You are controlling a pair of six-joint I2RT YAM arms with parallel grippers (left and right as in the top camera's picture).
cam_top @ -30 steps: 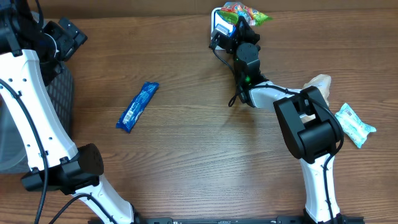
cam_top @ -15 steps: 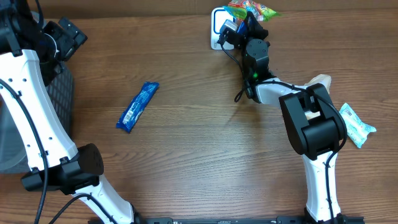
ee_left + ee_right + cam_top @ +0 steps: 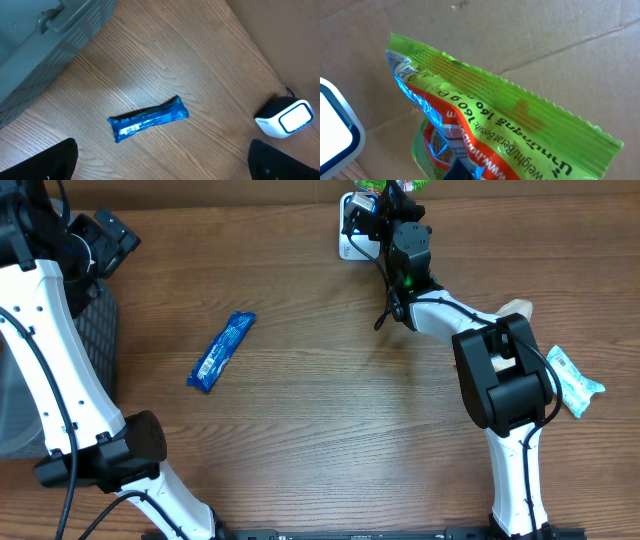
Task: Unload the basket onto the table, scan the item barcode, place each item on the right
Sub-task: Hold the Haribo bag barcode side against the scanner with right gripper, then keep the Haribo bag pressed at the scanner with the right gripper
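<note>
Right tool (image 3: 388, 198) is clamped on the crinkly green-and-orange foil snack packet (image 3: 495, 115), held up just beside the white box-shaped barcode scanner (image 3: 282, 120), probably to present its code. Left tool (image 3: 160, 167) hangs wide open over the blue plastic-wrapped bar (image 3: 148, 118), idle.

Bright, even light from above — shadows stay soft. A pale sheen lies on the tabletop (image 3: 135, 95); glare streaks the packet (image 3: 485, 115). The left wrist view's bottom corners are dark and blurred.

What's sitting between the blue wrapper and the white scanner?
Nothing. Only bare wooden table lies between the blue wrapper and the white scanner. The left wrist view shows this clearly.
</note>
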